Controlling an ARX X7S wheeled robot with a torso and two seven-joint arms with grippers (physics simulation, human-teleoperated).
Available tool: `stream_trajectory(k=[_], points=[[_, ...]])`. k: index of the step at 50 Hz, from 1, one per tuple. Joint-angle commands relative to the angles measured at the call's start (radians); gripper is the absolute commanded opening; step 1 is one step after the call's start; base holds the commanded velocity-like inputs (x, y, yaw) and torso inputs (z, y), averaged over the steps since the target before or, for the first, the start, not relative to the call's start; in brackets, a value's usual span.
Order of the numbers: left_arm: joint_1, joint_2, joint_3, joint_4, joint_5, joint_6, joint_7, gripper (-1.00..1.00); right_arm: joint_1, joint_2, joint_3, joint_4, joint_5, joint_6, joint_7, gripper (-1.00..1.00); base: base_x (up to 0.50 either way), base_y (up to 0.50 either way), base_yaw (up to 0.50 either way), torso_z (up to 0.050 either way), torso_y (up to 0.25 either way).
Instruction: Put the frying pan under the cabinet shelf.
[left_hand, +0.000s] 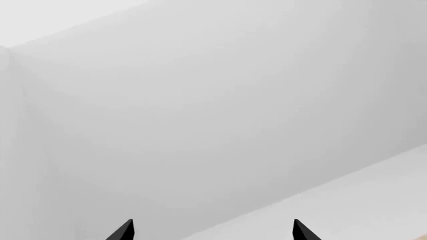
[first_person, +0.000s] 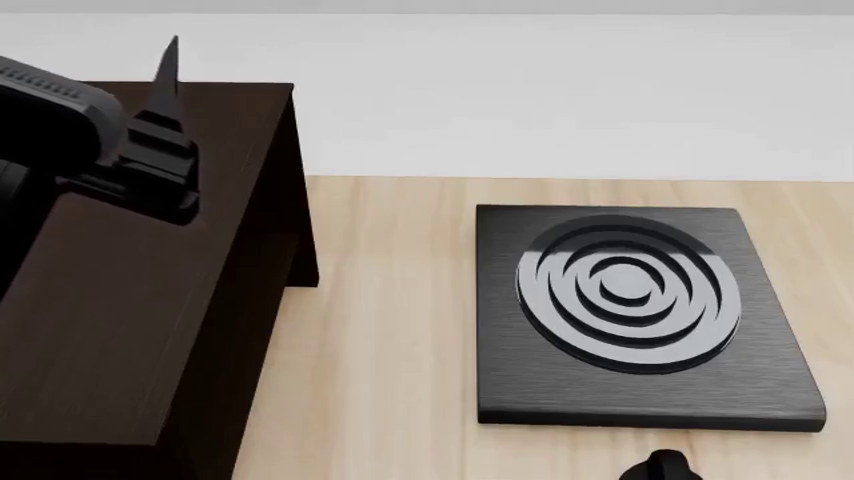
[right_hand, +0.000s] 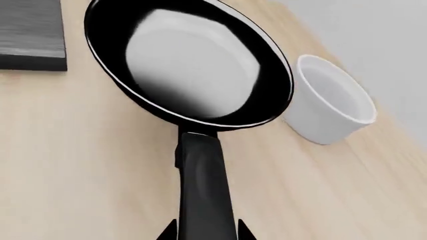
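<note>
Fingertips of the right gripper (right_hand: 207, 231) show as two small black points on either side of the frying pan's handle, close against it, so the jaws stand narrow and appear clamped on the handle. The frying pan (right_hand: 190, 62) stretches straight away from that gripper: its long axis runs from the handle at the fingertips out to the round bowl of the pan, which points away from the wrist. The inside is pale whitish, the wall black, with a thin shiny rim. Beneath it lies the light wooden table (right_hand: 73, 170); whether the pan rests on the wood or is lifted clear of it, I cannot tell. Just beside the pan's rim stands a white round bowl (right_hand: 332, 105), and a corner of the black burner plate (right_hand: 32, 35) shows on the pan's other side.

The left gripper (left_hand: 212, 231) holds nothing; its two black fingertips stand wide apart, facing only pale wall. In the head view this arm hangs above the flat top of the dark brown cabinet shelf (first_person: 120, 330), which fills the left of the table, with the burner plate and its concentric rings well to its right.
</note>
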Motion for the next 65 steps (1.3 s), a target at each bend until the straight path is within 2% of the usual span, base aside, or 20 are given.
stream_trajectory(k=[1, 38, 51, 65], points=[[-0.006, -0.007, -0.012, 0.003, -0.007, -0.003, 0.0, 1.0, 0.039, 0.045, -0.047, -0.15, -0.064, 0.074, -0.021, -1.0, 0.0, 0.0, 0.0, 0.0, 0.0], [-0.028, -0.016, -0.029, 0.053, -0.03, -0.045, -0.014, 1.0, 0.125, 0.15, -0.251, -0.372, -0.101, 0.275, -0.088, -1.0, 0.0, 0.0, 0.0, 0.0, 0.001], [-0.077, -0.015, -0.043, 0.09, -0.061, -0.113, -0.01, 1.0, 0.145, 0.172, -0.3, -0.404, -0.104, 0.308, -0.102, -1.0, 0.0, 0.0, 0.0, 0.0, 0.002], [-0.088, -0.019, -0.036, 0.074, -0.054, -0.091, -0.012, 1.0, 0.147, 0.2, -0.358, -0.49, -0.096, 0.335, -0.14, -1.0, 0.0, 0.0, 0.0, 0.001, 0.001]])
